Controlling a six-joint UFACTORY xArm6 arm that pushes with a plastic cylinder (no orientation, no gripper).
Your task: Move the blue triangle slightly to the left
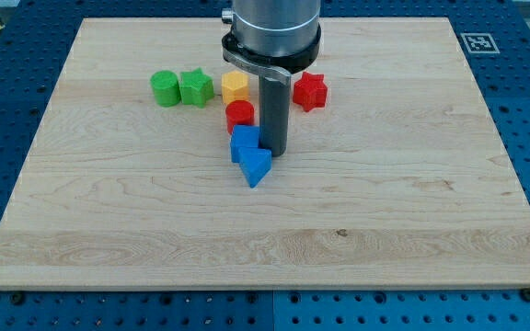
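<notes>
The blue triangle (256, 167) lies near the middle of the wooden board (109, 221), touching a blue cube (244, 142) just above and left of it. My tip (274, 151) is down on the board right next to the triangle's upper right side and to the right of the blue cube. Whether it touches the triangle I cannot tell.
A red cylinder (239, 115) sits above the blue cube, a yellow block (235, 87) above that. A red star (309, 90) lies to the rod's right. A green cylinder (165, 88) and a green star (195, 87) sit at the upper left.
</notes>
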